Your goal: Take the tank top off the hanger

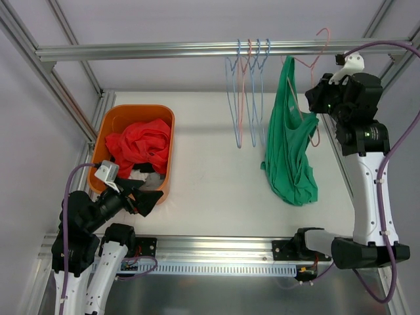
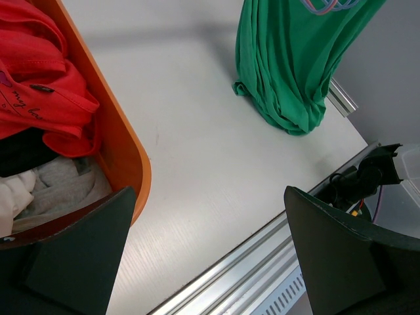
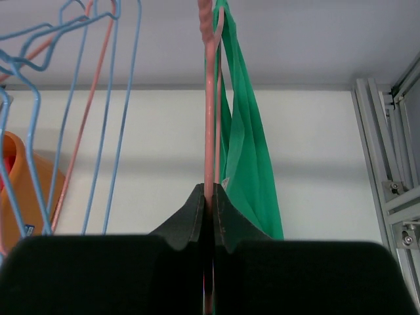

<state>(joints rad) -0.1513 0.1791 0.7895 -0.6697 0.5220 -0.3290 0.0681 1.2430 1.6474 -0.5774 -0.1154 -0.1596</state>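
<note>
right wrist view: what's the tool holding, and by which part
The right tool is shut on the pink hanger, pinching its thin wire beside the green tank top. The left tool is open, holding nothing.

L gripper (image 2: 207, 197) wide apart, low; R gripper (image 3: 209, 191) tight, high

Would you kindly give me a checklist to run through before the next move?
1. The right gripper is shut on the pink hanger: ok.
2. The green tank top hangs on that hanger: ok.
3. The left gripper is open: ok.
4. The left gripper is near the fabric: not ok, it sits by the orange bin.
5. The hanger's hook is seated on the rail: cannot tell.
6. The empty hangers hang apart from the top: ok.
</note>
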